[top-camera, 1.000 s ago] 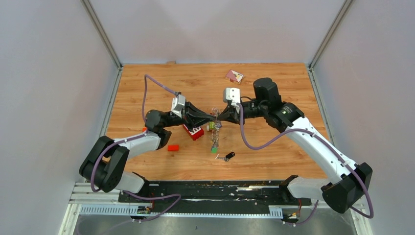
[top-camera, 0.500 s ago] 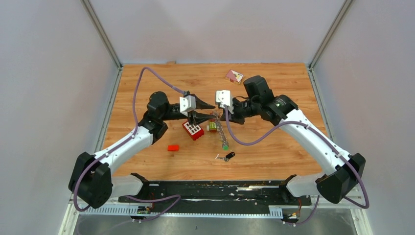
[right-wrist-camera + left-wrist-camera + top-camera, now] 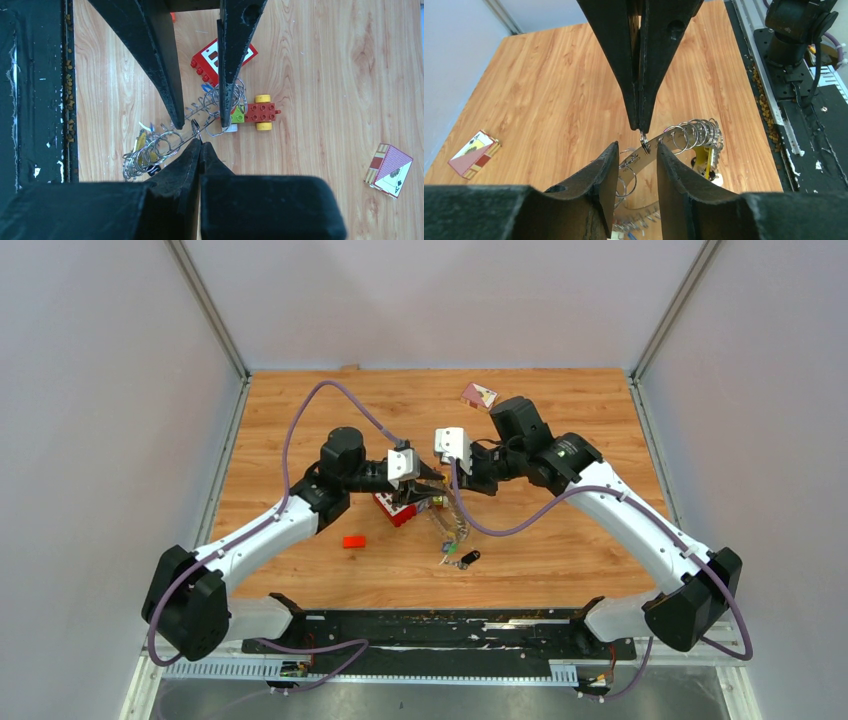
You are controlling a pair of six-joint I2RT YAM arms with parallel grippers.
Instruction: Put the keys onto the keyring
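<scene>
The keyring (image 3: 452,528) is a thin metal band strung with several small silver rings and keys. It hangs from my right gripper (image 3: 452,487) above the table. In the right wrist view my right gripper (image 3: 200,143) is shut on one small ring of the keyring (image 3: 160,145). In the left wrist view my left gripper (image 3: 636,150) is open, with the keyring band (image 3: 694,131) passing between its fingertips (image 3: 611,160). My left gripper (image 3: 430,495) meets the right one tip to tip. A yellow-headed key (image 3: 706,162) hangs on the ring. A loose black-headed key (image 3: 470,557) lies on the table below.
A red windowed brick (image 3: 395,508) lies under the left gripper, and a small red brick (image 3: 353,541) lies to its left. A red-and-yellow toy car (image 3: 259,112) sits beside the keyring. A card box (image 3: 478,395) lies at the back. A black rail (image 3: 440,625) runs along the near edge.
My left gripper had pulled back and opened. It has now come forward again, open, around the keyring band. The right gripper shifted slightly left and the hanging keyring swung.
</scene>
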